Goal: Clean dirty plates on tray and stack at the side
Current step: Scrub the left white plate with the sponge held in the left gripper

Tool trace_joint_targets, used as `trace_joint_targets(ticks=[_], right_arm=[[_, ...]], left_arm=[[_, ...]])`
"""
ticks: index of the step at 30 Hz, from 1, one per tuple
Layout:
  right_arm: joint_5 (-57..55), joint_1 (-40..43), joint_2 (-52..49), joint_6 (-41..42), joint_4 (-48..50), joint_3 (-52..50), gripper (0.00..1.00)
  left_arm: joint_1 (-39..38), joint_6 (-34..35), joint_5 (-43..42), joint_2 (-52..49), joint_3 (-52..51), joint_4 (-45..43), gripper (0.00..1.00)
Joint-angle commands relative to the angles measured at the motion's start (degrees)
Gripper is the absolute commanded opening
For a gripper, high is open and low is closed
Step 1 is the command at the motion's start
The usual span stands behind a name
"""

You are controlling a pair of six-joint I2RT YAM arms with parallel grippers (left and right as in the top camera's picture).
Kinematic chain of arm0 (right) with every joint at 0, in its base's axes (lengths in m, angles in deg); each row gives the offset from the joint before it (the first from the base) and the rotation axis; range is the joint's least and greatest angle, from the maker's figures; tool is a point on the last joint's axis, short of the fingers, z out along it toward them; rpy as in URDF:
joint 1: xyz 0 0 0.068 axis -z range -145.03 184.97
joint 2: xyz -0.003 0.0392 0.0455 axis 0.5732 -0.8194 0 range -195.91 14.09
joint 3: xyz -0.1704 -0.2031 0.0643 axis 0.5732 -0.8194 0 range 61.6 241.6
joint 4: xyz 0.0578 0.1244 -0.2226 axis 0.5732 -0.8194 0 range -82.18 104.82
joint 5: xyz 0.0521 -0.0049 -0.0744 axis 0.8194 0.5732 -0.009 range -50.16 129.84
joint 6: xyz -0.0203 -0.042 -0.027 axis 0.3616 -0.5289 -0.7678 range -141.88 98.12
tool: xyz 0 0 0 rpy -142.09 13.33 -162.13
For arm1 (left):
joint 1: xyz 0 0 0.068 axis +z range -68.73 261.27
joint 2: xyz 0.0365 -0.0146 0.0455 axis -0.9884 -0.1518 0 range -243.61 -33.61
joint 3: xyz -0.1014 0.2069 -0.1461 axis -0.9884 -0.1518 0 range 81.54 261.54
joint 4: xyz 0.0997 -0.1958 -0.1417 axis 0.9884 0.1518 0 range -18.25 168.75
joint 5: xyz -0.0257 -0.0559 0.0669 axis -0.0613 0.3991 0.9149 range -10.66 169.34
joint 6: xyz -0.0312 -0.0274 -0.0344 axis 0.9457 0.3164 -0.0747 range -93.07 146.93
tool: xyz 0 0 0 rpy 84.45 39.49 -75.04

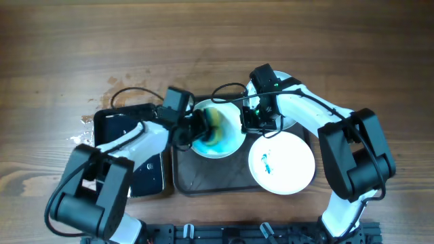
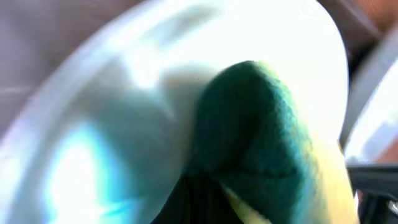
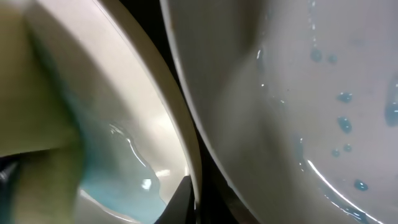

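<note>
Pressing sponge [image 1: 214,122] onto plate [image 1: 231,140] (left tool [image 1: 199,126]).

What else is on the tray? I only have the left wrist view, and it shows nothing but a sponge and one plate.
Observer: A white plate with a blue smear lies at the front right of the tray, not yet wiped.
Operator: Is there a third plate?
Observer: Yes, another white one at the back right, mostly hidden under the right arm.
Operator: Where is the right end effector?
Observer: The right end effector is shut at the right rim of the white plate that your sponge is on. It seems to be steadying that plate.
</note>
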State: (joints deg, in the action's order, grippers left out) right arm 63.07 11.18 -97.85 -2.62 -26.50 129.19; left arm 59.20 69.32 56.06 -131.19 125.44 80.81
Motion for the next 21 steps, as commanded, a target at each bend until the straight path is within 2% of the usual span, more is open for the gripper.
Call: trace_joint_targets(ticks=[1,4,6,11,15,19,21], right_arm=[[-1.8,-0.8,-1.0,-1.8,-0.5,-0.6,0.05],[-1.8,-0.8,-1.0,-2.4,-0.6,-0.6,0.04],[-1.8,-0.8,-1.0,-2.4,-0.7,-0.6,0.05],[-1.9,-0.8,-1.0,-2.6,-1.4,-0.6,0.05],[-1.8,-0.8,-1.0,-2.6,-1.6,-0.6,0.05],[-1.8,-0.8,-1.0,-2.7,-1.6,-0.6,0.05],[-1.8,-0.8,-1.0,-2.8,-1.7,-0.6,0.05]], left_arm=[[-3.0,-3.2,-11.1,-2.4,-1.1,-5.5,0.04],[-3.8,-2.2,-15.9,-2.4,-1.1,-11.6,0.04],[-4.0,0.6,-15.5,-2.4,-1.1,-13.9,0.04],[-2.0,5.3,-2.1,-2.4,-1.1,-11.5,0.04],[2.0,6.1,9.5,-2.4,-1.1,-4.2,0.04],[6.9,6.1,15.4,-2.4,-1.1,1.6,0.04],[8.9,6.1,15.7,-2.4,-1.1,2.2,0.04]])
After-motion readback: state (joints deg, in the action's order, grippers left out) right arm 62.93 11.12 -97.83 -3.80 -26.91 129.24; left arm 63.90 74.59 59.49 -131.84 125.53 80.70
